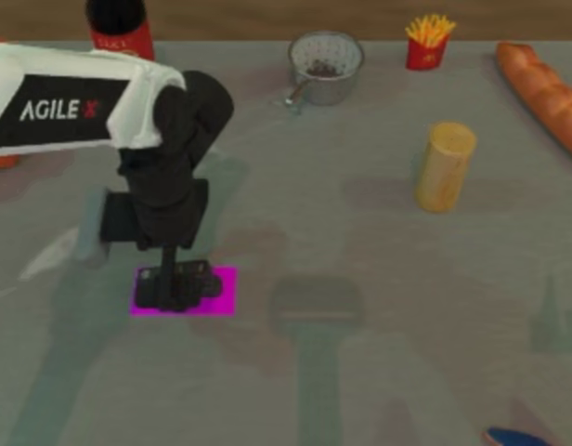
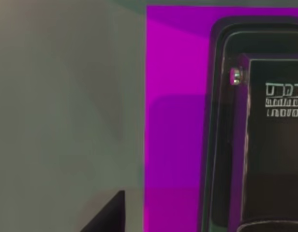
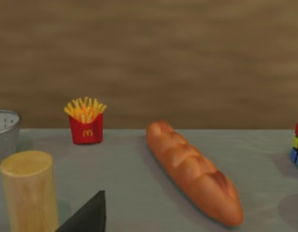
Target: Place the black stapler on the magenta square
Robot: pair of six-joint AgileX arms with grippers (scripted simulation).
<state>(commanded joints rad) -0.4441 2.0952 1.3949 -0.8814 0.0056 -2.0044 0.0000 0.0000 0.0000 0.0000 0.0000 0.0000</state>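
Note:
The black stapler (image 1: 195, 282) lies flat on the magenta square (image 1: 227, 303), left of the table's middle. My left gripper (image 1: 172, 279) points straight down over the stapler's left part and hides it. In the left wrist view the stapler (image 2: 270, 145) rests on the magenta square (image 2: 175, 96), and one dark fingertip (image 2: 110, 217) stands well apart from it over bare table, so the gripper is open and holds nothing. The right arm is out of the top view. Only one of its fingertips (image 3: 88, 217) shows in the right wrist view, set wide to the side.
Along the back stand a red can (image 1: 119, 23), a metal strainer cup (image 1: 325, 65) and a fries box (image 1: 428, 42). A bread loaf (image 1: 546, 93) and a yellow cylinder (image 1: 444, 167) lie right. A blue object (image 1: 513, 437) is at the front right edge.

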